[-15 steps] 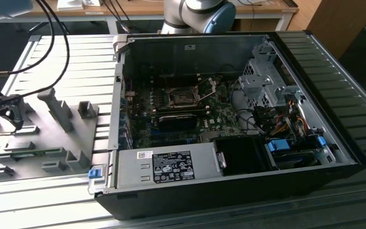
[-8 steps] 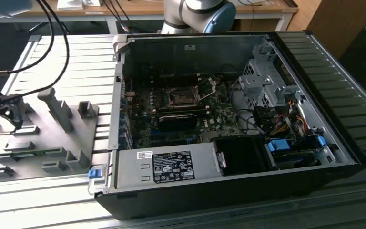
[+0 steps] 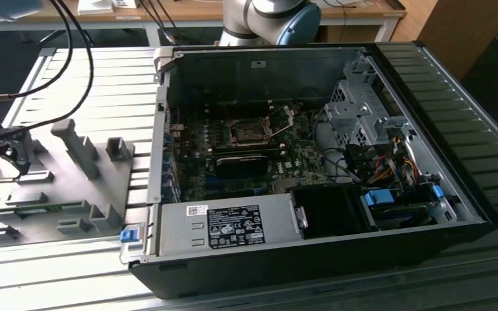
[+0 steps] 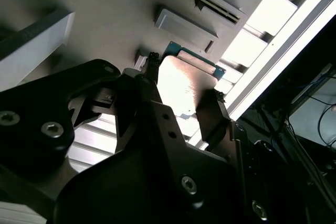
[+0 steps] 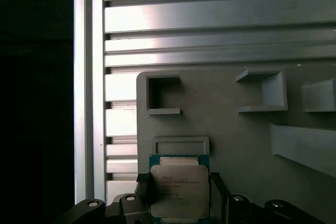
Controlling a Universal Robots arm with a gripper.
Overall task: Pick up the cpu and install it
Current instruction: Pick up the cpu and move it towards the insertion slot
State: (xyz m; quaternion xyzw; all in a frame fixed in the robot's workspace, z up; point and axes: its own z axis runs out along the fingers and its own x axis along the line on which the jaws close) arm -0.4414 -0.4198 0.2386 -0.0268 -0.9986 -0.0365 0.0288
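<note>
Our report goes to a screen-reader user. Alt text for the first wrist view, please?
A square silver chip with a green rim sits at the claw, over a grey plastic plate with raised blocks. The plate rests on a ribbed metal table.

Exterior view: high, off the arm, angled down over the open computer case; grey fixture plate at the exterior view's left. First wrist view: close, straight down on the plate. Second wrist view: closer, oblique, looking past the tool. Both wrist views share the cpu and plate.
</note>
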